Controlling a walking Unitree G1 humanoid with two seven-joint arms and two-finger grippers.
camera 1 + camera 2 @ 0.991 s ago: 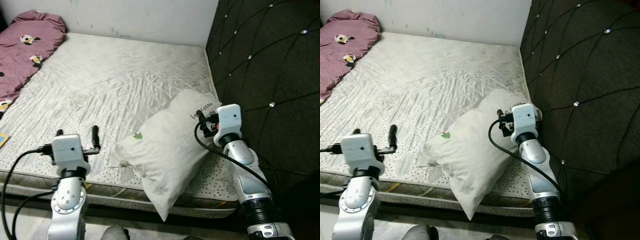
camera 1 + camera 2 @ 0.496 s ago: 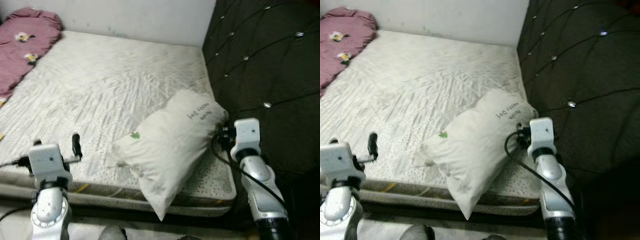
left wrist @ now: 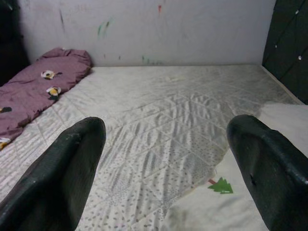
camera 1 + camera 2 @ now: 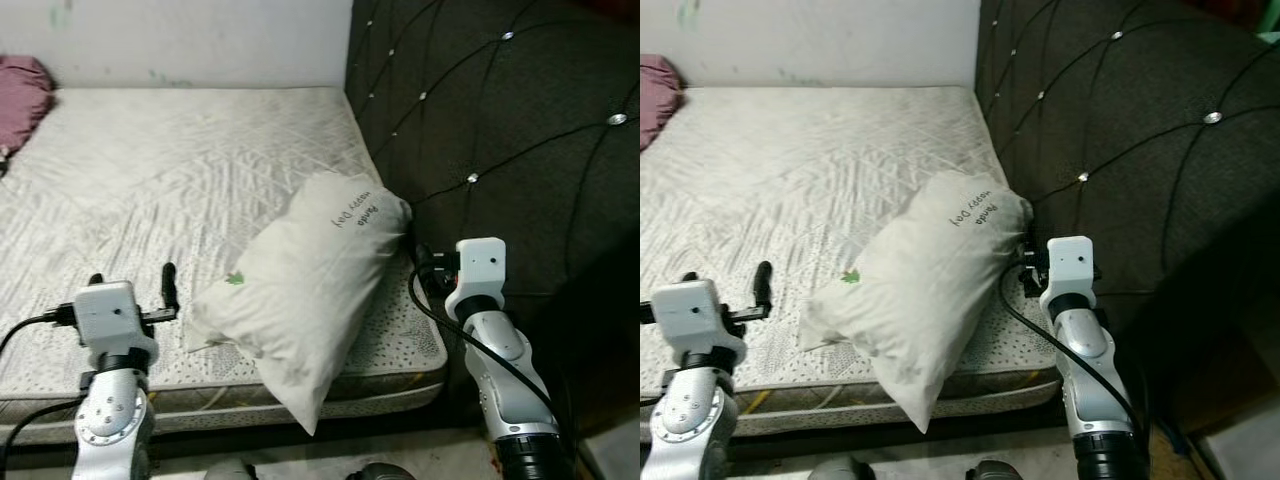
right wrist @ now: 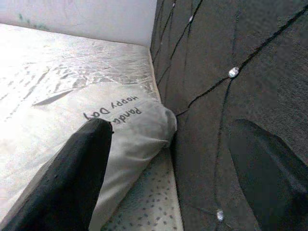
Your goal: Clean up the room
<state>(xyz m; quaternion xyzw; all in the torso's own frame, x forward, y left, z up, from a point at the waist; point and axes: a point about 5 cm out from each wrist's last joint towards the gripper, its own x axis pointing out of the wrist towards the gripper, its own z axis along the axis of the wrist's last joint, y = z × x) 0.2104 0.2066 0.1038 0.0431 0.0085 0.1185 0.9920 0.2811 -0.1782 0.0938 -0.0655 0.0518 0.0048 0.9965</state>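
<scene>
quilted white mattress carries a pillow overhanging its near edge beside the dark tufted headboard. left wrist view: left gripper, fingers spread apart, above mattress. right wrist view: right gripper splayed wide beside the pillow's corner.

White pillow carries dark handwritten-style print near upper corner, upside down in right wrist view: "Happy Day" legible, second line looks like "Panda", unsure. Nothing else readable.

Pillow on mattress front-right corner, overhanging front edge, headboard to right, blanket at far-left, wall behind.
</scene>
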